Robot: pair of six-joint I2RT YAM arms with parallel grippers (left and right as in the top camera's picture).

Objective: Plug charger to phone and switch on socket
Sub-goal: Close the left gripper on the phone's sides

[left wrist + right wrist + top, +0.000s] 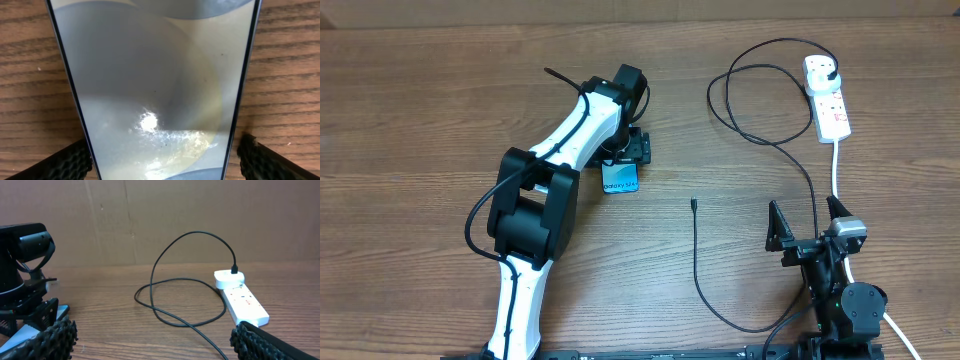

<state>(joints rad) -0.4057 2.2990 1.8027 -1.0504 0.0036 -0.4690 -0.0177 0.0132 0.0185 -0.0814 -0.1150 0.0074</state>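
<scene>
my left pincer (pixel 623 165) straddles the phone (pixel 620 181), spread open (not clamped on it); my right pincer (pixel 807 222) gapes wide by the charger (pixel 697 270).

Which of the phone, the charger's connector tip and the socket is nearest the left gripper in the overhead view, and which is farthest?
From the left gripper:
1. phone, directly under it, between its fingers.
2. connector tip, lying loose to the right, mid-scene.
3. socket, far right, near the back.
</scene>
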